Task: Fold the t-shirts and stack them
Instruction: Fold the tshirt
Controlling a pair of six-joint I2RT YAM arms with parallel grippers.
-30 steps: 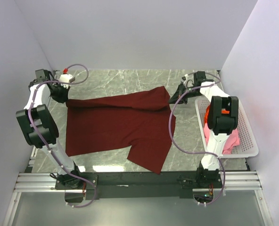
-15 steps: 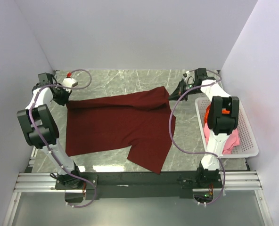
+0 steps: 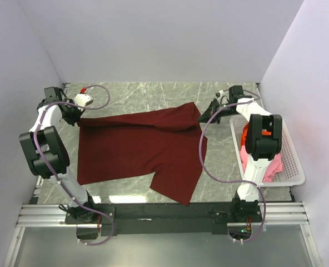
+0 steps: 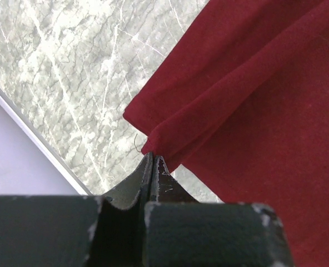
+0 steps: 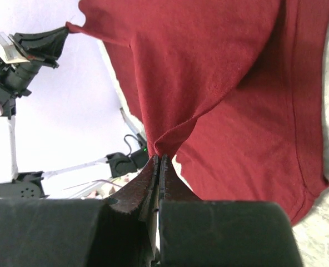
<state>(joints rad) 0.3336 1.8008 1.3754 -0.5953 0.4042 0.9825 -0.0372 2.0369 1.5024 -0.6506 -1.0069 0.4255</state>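
Far left, the left gripper (image 3: pixel 75 115) is pinched tight on a far corner of the maroon t-shirt (image 3: pixel 139 146), which is spread over the marble table (image 3: pixel 148 94). The right gripper (image 3: pixel 207 115) is clamped on the shirt's other far corner. The orange t-shirt (image 3: pixel 243 136) and pink t-shirt (image 3: pixel 273 164) sit in the white basket (image 3: pixel 295 162) at the right edge.

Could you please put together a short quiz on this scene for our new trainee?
1. True or false: the left gripper and the right gripper are each shut on an edge of the maroon t-shirt.
2. Where is the pink t-shirt? A: in the white basket; B: in the left gripper; C: under the maroon t-shirt.
3. Fill in: the basket stands on the robot's ___ side.
Key: 1 true; 2 A; 3 right.
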